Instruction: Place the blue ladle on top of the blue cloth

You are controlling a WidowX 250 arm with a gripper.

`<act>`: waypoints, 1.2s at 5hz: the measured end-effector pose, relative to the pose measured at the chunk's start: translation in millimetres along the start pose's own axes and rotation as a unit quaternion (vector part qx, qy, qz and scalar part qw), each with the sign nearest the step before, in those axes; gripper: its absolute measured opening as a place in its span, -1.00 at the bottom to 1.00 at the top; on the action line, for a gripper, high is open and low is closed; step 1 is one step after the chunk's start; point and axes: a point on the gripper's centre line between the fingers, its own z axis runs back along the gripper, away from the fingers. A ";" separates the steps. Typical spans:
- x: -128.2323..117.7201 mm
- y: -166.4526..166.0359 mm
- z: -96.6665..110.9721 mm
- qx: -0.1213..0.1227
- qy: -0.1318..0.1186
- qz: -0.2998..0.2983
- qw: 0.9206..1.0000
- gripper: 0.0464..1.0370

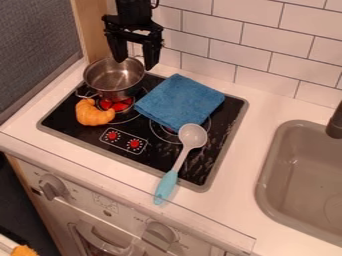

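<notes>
The gripper (139, 61) hangs at the upper left over the metal pot, its two fingers apart with nothing between them. A folded blue cloth (179, 101) lies on the back right part of the black stove. In front of it is the ladle, with a grey bowl and a light blue handle (166, 186). The ladle's bowl (192, 136) is close to the cloth's front corner; whether they touch I cannot tell. Its handle crosses the stove's front edge onto the white counter.
A metal pot (114, 79) stands on the stove's back left, with an orange croissant (92, 113) in front of it. At the right is a grey sink (268, 175) with a dark faucet (335, 123). White tiles (267, 35) rise behind the counter.
</notes>
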 end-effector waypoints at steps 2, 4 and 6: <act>-27.5 -27.3 -5.6 0.000 0.022 -0.013 1.000 0.93; -88.9 -106.5 46.4 0.035 -0.024 -0.081 0.996 0.93; -154.4 -131.6 -10.6 0.022 0.014 -0.049 0.998 0.93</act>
